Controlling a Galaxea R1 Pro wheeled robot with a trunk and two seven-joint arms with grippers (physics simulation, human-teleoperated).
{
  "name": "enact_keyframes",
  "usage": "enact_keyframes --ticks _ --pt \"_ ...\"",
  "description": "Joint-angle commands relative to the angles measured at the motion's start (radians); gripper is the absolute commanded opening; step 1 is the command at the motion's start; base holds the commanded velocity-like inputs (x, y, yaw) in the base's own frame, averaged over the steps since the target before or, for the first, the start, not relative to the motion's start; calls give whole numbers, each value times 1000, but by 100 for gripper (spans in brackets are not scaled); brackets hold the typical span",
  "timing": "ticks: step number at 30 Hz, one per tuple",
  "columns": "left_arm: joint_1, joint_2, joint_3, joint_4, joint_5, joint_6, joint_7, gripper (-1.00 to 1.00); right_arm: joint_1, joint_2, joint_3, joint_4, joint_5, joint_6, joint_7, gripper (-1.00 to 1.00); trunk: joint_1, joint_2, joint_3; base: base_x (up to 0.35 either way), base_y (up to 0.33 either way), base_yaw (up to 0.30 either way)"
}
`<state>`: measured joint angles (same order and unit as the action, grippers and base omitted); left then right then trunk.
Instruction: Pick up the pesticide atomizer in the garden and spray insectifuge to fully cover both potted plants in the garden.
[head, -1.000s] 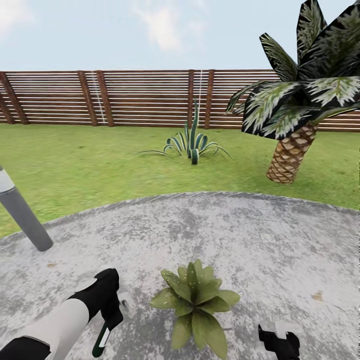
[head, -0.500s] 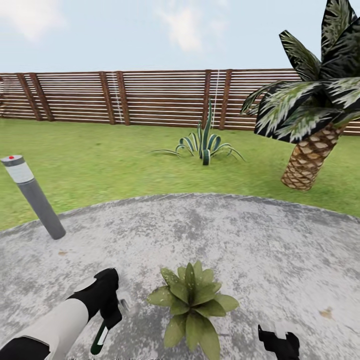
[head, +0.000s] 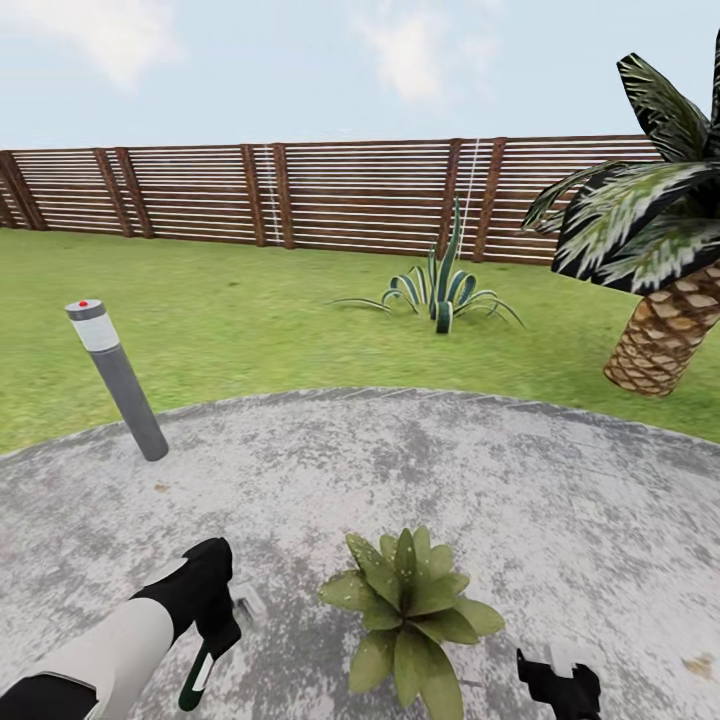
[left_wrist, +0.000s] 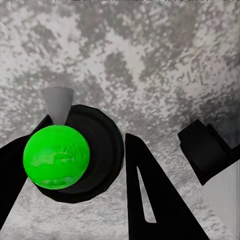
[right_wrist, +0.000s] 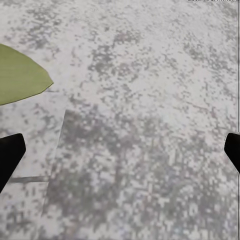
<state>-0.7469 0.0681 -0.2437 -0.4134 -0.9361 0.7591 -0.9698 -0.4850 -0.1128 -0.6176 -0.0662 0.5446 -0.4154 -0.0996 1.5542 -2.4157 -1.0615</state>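
Head view: the whole picture has shifted since the earlier frames, so the camera has turned left and the lamp post (head: 118, 378), agave (head: 442, 288) and palm (head: 650, 260) sit further right, while the left gripper (head: 215, 640) holds the pesticide atomizer (head: 198, 676) low over the patio (head: 520, 480) as before, just left of the potted plant (head: 412, 612), and the right gripper (head: 556, 682) stays at the lower edge. Left wrist view: the fingers (left_wrist: 150, 200) are closed around the atomizer, its green top (left_wrist: 56, 157) facing the camera. Right wrist view: the fingers (right_wrist: 10, 157) stand wide apart, holding nothing, above stone near one leaf (right_wrist: 20, 75).
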Motion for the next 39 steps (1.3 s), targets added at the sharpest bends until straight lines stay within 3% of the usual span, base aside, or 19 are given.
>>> enact_keyframes --ticks 1,10,24,33,39 --pt "0 -1 -2 -2 -7 3 -9 -100 -1 -1 -5 2 11 -3 -6 100 0 0 -1 0 0 12" --pt "0 -7 -2 -3 -7 3 -9 -100 -1 -4 -5 2 11 -3 -5 100 0 0 -1 0 -17 1" --pt "0 -10 -2 -2 -7 3 -9 -100 -1 -2 -5 2 11 -3 -5 100 0 0 -1 0 -257 9" --pt "0 -10 -2 -5 -7 3 -9 -100 0 -1 -5 2 11 -3 -5 100 0 0 -1 0 -271 249" --pt "0 -8 -1 -1 -7 3 -9 -100 -1 -1 -5 2 11 -3 -5 100 0 0 -1 0 -37 277"
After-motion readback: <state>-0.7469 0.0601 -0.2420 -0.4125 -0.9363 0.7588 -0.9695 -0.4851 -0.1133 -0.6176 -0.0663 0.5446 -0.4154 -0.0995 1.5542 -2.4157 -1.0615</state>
